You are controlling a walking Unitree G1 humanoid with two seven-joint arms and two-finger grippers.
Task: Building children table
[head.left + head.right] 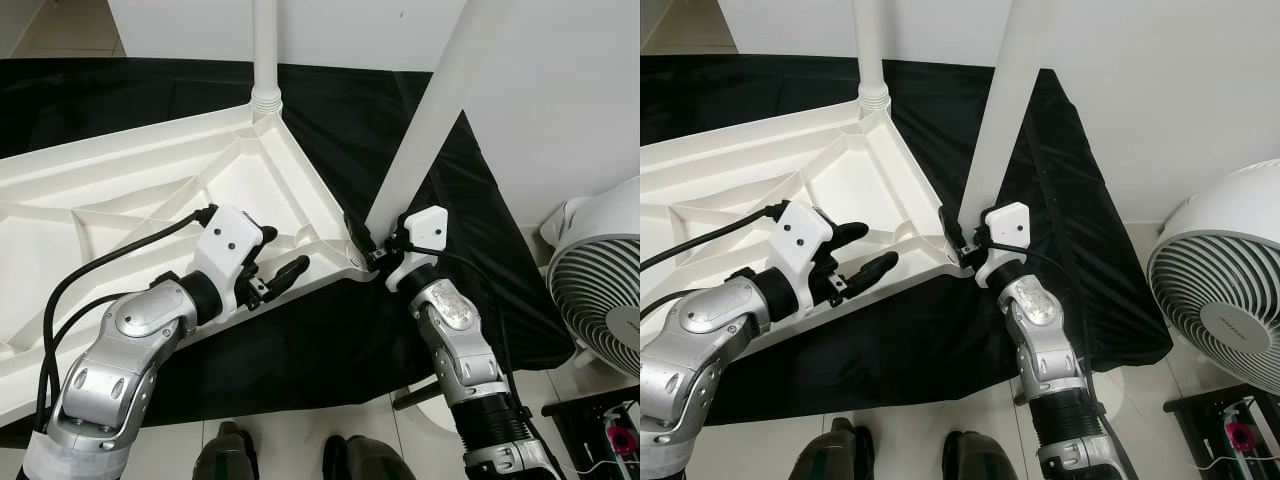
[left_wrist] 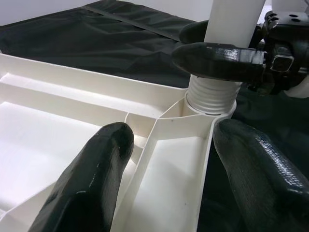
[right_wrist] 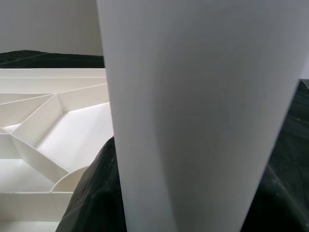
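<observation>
Nearest the camera in the eye views we note the robot's two feet [image 1: 285, 455] on pale floor. Just beyond, a black cloth [image 1: 320, 340] covers a table, and on it lies the white tabletop [image 1: 120, 200], underside up, its ribs exposed.

The left gripper [image 1: 272, 262] reaches forward from a bent elbow, wrist angled toward the near corner of the tabletop. Its fingers [image 2: 91, 179] stand apart, one on each side of the rim rib that leads to the corner socket, holding nothing. The left wrist view adds what the eye views lack: the ribbed threaded collar [image 2: 211, 94] of the near leg sits in the corner socket.

The right gripper [image 1: 365, 245] comes in from the right, forearm rising steeply, and is closed around the base of the near leg [image 1: 440, 110] just above that socket; the left wrist view shows one black finger [image 2: 217, 58] wrapped across the leg. The near leg leans away to the right. The right wrist view gives mostly the leg's white surface [image 3: 203, 111] close up, with tabletop ribs behind.

Farther off, a second leg [image 1: 265, 50] stands upright in the far corner socket. A white fan [image 1: 1225, 290] stands at the right, well apart from the table.
</observation>
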